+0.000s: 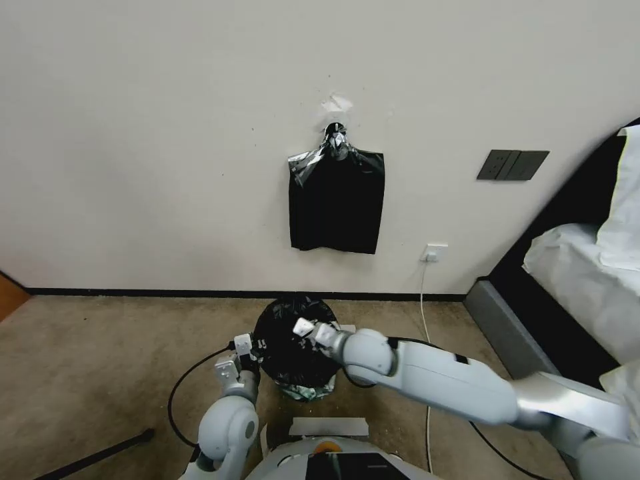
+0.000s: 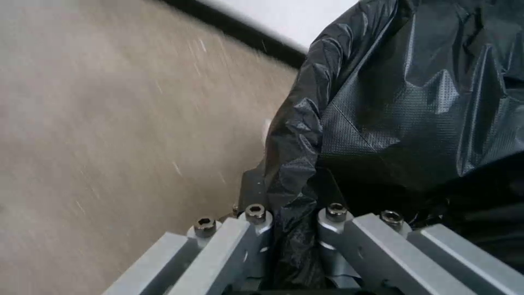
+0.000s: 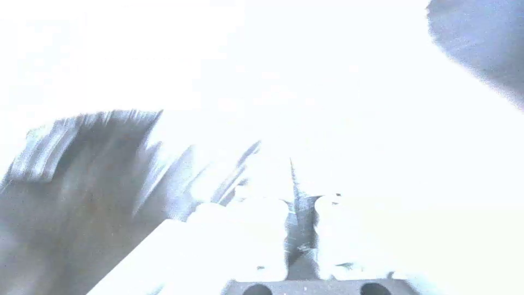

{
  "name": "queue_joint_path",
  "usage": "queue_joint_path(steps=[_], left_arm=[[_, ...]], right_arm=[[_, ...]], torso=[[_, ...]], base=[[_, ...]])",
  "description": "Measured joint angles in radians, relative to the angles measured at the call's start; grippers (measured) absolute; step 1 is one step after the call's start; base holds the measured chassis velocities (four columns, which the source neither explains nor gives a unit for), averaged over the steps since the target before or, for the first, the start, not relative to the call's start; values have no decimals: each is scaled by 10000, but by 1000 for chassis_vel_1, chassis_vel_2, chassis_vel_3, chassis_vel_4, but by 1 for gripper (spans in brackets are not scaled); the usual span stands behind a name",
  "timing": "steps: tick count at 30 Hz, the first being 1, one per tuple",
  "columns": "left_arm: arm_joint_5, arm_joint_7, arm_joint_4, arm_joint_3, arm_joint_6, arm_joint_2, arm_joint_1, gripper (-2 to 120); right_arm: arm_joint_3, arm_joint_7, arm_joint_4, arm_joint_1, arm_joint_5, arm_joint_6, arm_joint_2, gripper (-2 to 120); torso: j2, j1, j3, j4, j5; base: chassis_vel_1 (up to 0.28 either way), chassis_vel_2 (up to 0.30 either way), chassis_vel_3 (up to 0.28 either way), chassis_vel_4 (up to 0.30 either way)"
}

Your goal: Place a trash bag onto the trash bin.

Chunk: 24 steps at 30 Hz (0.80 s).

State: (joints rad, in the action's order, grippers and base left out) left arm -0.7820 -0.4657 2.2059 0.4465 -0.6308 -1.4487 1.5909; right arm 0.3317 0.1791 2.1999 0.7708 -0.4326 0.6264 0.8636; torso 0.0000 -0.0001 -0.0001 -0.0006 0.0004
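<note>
A: Where is the trash bag (image 1: 293,337)?
B: On the floor by the wall, draped over the trash bin (image 1: 308,389).
A: Grippers?
B: Left gripper (image 2: 294,229) pinches the bag's edge; right gripper (image 1: 301,329) at its top, grip indiscernible.

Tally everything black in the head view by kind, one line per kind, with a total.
Trash bag draped over the bin: 1
Bundle of bags hanging on the wall: 1
Wall switch panel: 1
Cables by the arms: 2
Rod on the floor: 1
Baseboard: 1
Bed frame: 1
Total: at least 8
</note>
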Motion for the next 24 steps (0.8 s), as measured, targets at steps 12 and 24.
queue_joint_path(steps=[12,24], left_arm=[[37,771,-778,-122,-75,108,-98,2],[1384,1505,-1378,-418,427,-46,-19,2]], right_arm=[[-1975,-677,-146,2514,597,-1616,633,52],[-2167,-1024,-251,3049,849,-1904,888,97]], torso=[[0,0,0,5,-4],[1,-1,0,7,-1]], base=[[0,0,0,0],[0,0,0,0]])
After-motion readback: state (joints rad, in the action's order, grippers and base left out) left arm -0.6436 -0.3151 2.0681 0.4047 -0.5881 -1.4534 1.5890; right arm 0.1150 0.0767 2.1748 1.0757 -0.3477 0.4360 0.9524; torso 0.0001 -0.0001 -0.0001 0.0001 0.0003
